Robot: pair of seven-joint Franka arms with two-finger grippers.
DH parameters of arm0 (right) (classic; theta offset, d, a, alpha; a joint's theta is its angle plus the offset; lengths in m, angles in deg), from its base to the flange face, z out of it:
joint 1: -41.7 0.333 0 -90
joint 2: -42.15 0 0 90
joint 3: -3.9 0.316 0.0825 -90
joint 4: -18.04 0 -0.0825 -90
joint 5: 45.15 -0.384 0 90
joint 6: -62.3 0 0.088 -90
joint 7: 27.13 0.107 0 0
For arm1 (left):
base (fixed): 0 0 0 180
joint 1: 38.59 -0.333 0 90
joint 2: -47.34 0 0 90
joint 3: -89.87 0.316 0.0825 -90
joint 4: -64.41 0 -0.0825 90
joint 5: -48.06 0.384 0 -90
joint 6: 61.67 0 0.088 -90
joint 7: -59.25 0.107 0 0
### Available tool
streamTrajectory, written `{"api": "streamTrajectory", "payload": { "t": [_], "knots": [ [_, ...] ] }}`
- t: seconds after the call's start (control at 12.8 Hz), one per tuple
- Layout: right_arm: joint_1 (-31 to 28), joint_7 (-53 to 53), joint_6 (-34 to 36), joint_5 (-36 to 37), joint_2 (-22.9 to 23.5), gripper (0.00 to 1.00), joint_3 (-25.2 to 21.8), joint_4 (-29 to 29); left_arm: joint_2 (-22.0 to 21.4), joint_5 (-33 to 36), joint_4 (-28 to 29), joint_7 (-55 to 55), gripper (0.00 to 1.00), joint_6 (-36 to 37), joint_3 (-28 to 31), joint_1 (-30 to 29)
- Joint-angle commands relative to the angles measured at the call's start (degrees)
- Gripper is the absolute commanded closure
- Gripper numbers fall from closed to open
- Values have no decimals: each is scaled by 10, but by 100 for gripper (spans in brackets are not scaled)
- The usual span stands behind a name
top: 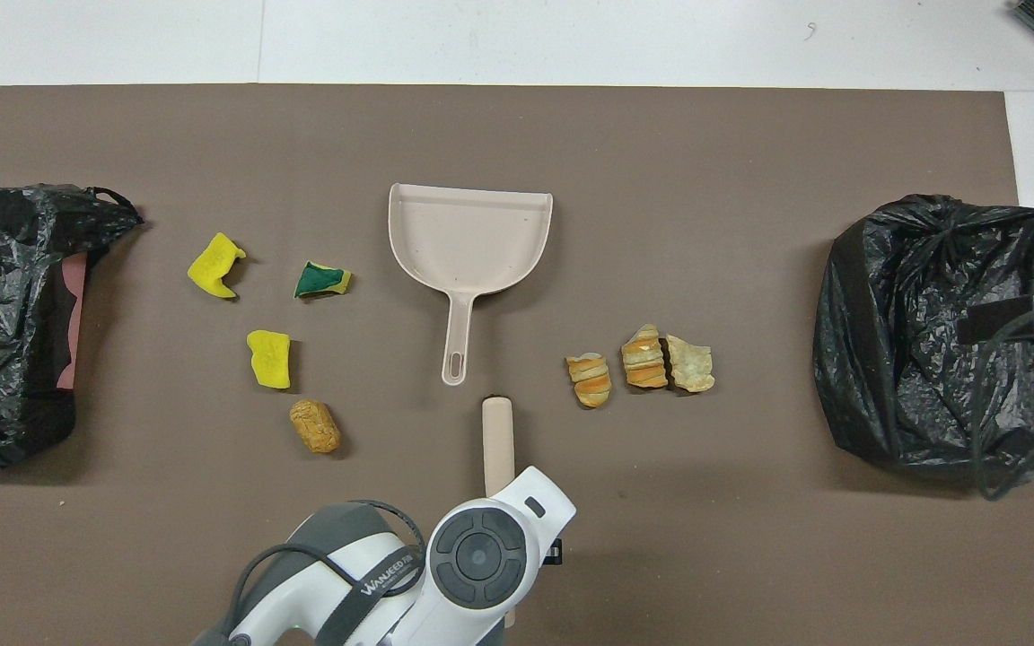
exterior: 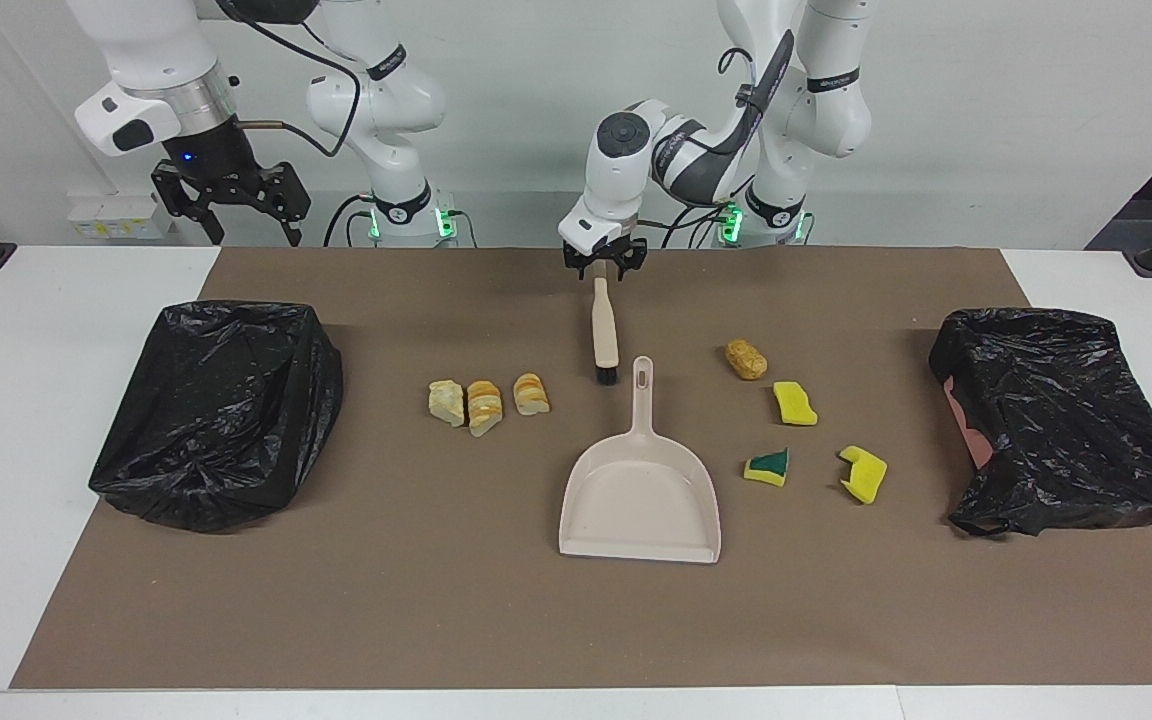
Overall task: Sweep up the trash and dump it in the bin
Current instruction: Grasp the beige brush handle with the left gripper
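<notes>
The beige brush (exterior: 604, 325) lies on the brown mat, bristles toward the dustpan (exterior: 641, 490). My left gripper (exterior: 603, 262) is down at the handle's end nearest the robots, fingers open on either side of it. In the overhead view the wrist (top: 481, 547) hides it. Three bread chunks (exterior: 484, 405) lie toward the right arm's end. A brown lump (exterior: 746, 360) and three sponge pieces (exterior: 795, 403) (exterior: 767, 467) (exterior: 864, 474) lie toward the left arm's end. My right gripper (exterior: 231, 215) waits open, raised above the black-bagged bin (exterior: 221, 410).
A second black-bagged bin (exterior: 1056, 410) lies at the left arm's end of the mat, showing a reddish side. The dustpan (top: 470, 238) sits mid-mat, handle pointing at the brush (top: 498, 440). White table (exterior: 26, 400) borders the mat.
</notes>
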Motion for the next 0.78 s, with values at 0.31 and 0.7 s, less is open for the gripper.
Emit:
{"api": "streamTrajectory", "payload": {
  "t": [0.31,0.7],
  "knots": [
    [-8,-19,-1,-9,-14,0,3,15,6,-2,-21,16,100,6,17,0],
    [-7,-18,-3,-9,-13,0,4,17,-18,19,-47,17,100,95,20,-49]
  ]
}}
